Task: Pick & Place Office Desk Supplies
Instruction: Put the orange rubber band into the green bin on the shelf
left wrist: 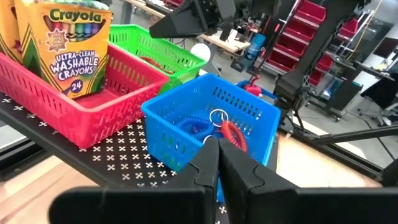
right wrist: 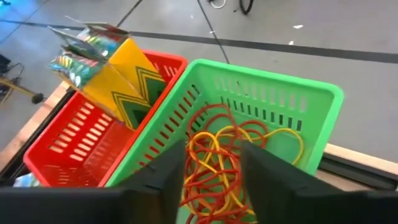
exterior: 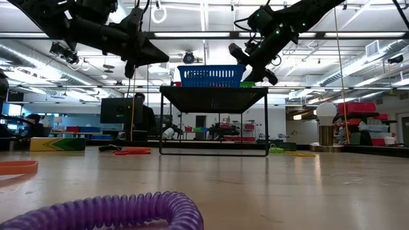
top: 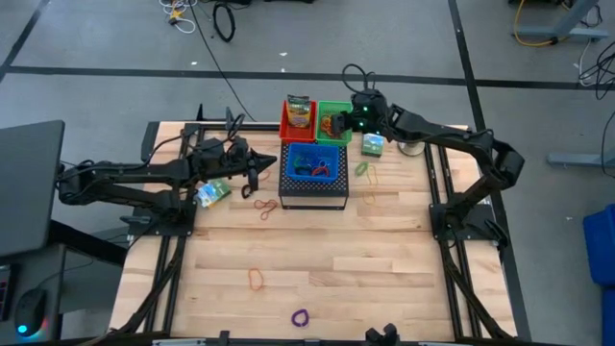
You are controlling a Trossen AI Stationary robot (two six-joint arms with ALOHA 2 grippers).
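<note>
I'm counting three small plastic baskets sitting up top: one red point(top: 298, 123), one green point(top: 335, 120), one blue point(top: 314, 165). Two green-white boxes point(top: 213, 192) point(top: 374, 145) and one purple coiled loop point(top: 301, 316) are lying around.

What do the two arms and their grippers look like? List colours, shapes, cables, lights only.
Both arms are dark, jointed and slim, with black cables along them. The left gripper has two black tapered fingers. The right gripper has broad black fingers and green lights glowing at its wrist.
</note>
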